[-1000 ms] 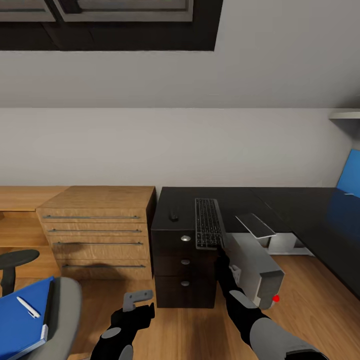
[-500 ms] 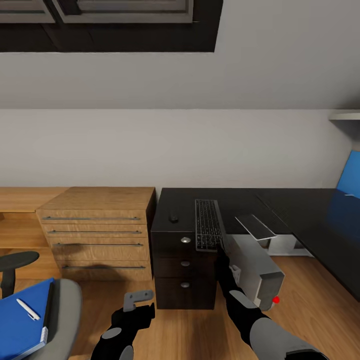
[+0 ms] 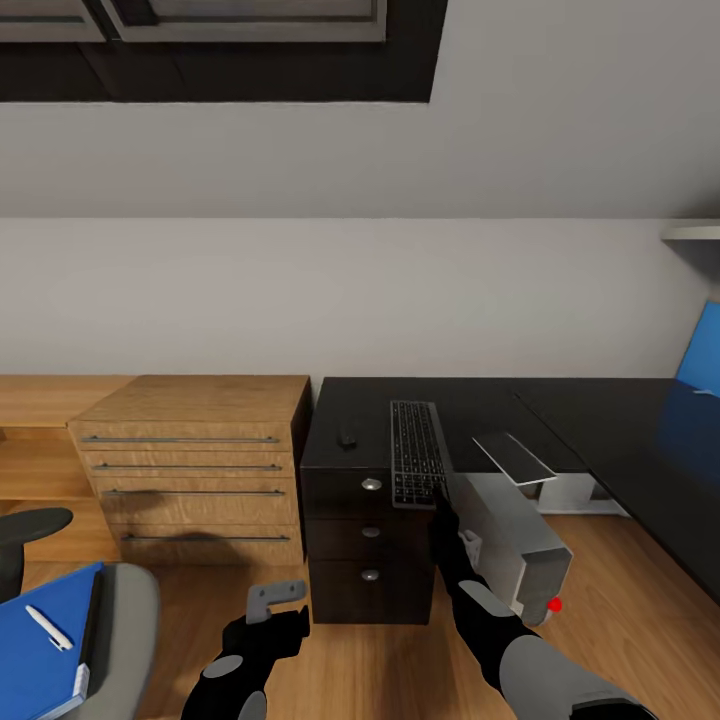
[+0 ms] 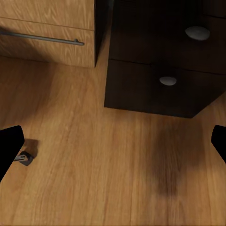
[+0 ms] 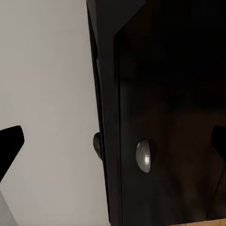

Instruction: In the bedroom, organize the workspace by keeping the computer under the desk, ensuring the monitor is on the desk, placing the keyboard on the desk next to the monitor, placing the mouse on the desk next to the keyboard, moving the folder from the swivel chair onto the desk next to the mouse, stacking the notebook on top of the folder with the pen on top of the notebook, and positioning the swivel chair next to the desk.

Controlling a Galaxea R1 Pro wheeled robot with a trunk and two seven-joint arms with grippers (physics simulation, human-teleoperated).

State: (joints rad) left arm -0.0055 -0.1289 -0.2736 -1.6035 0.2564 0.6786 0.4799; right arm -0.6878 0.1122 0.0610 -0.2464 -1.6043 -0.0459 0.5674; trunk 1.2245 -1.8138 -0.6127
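Vs 1 s ago: the whole head view has spread outward a bit, so the camera moved. Chair, folder and pen sit closer to the left edge; arms look the same.

Near left: swivel chair seat with the blue folder on it and the white pen lying on the folder. All well left of the left gripper.

Left gripper hovers low over the wood floor, jaws spread, nothing between them. Wrist view has the black fingertips at both edges, floor and the lower drawers ahead.

Right gripper is up at the near right corner of the black three-drawer unit, just beside the tilted grey computer tower, which has a red dot at its near end. Contact with the tower: cannot tell. Its wrist view shows both fingertips wide apart, nothing gripped, drawer knob ahead.

Farther: keyboard lies on the desk top, near end overhanging just beyond the right gripper. Mouse left of the keyboard, apart from it. Light wood cabinet a narrow gap from the desk's left side. Blue back panel far right.
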